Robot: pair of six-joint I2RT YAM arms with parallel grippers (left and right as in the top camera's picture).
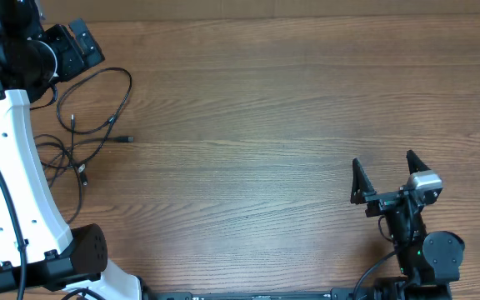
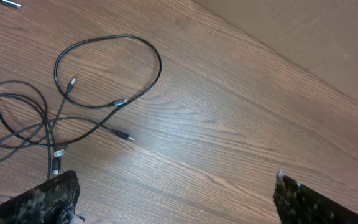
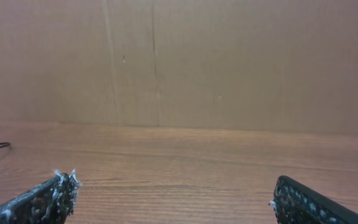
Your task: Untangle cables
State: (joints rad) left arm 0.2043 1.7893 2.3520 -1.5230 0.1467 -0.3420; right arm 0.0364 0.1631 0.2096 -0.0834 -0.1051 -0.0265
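As we read outward from our own edge, right gripper (image 1: 383,160): jaws spread wide and holding nothing, raised beside its base, well apart from the work.
Table (image 1: 290,108): bare wood grain between our two arms, with room to lay out a freed cord.
Cables (image 1: 128,92): all on our left side, lying flat on the wood. One thin black cord makes a rounded loop. The others cross in a loose snarl nearer to us, and some strands run under the left arm's white link (image 1: 15,167), where we lose them.
Free plug (image 1: 126,138): a silver-tipped end lying clear at the right of the heap, touching nothing else that we can see.
Left gripper (image 2: 174,180): beyond the cables in the far-left corner. Its wrist view shows both fingers set far apart with nothing between them, looking down on the loop and touching no cord.
Step in hand: we judge this to be the approach to a first pick, since the cords are crossed and none is held.
Next move: we would lower the left gripper over a single strand clear of the crossings, either the loop's outer arc or the free plug end. We would then close on that strand alone and draw it toward the open wood.
Far wall (image 3: 229,62): plain cardboard behind the table.
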